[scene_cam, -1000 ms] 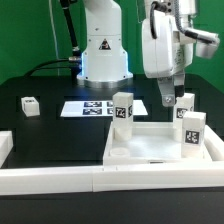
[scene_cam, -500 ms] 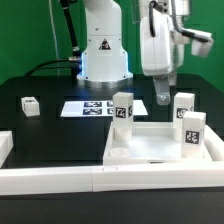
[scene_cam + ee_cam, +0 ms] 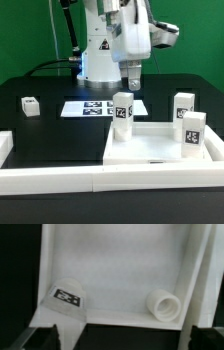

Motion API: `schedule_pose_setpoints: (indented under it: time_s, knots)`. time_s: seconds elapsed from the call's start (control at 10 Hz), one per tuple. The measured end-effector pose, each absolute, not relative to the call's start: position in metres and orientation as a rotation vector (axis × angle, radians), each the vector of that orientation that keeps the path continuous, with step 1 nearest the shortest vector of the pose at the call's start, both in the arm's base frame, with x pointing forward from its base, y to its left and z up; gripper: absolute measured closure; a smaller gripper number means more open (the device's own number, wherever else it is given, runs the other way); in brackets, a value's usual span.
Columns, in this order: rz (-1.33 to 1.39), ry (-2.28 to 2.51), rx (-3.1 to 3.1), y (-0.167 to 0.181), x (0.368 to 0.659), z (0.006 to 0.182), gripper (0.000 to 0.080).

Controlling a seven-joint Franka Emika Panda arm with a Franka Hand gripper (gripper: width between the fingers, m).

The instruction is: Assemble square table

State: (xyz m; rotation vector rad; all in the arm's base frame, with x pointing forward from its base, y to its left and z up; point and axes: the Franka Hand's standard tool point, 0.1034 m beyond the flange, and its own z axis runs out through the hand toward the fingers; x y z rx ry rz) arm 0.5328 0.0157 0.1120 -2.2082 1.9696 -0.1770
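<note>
Over the black table (image 3: 40, 88), the gripper (image 3: 132, 86) has shifted toward another leg (image 3: 122, 110).

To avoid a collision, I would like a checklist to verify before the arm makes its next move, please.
1. Gripper open: ok.
2. Gripper empty: ok.
3. Three legs upright on the square panel: ok.
4. Fourth leg mounted: not ok, it lies apart on the black table.
5. Standing legs screwed tight: cannot tell.
6. Gripper centred over a leg: not ok.
</note>
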Motion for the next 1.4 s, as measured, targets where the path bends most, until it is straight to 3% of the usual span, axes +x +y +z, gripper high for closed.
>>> schedule_pose_setpoints:
  time_s: [0.3,0.6,0.8,1.4]
  knots:
    - [-0.217,1.659,-2.475,0.011,0.530,0.110,0.0151]
    - [-0.253,1.105,-2.844,-0.040,0.478,0.095,0.0151]
    - [-0.252,0.897,-2.940,-0.070,0.460,0.093,0.0151]
    - [-0.269,0.250,-3.114,-0.082,0.456,0.093,0.0151]
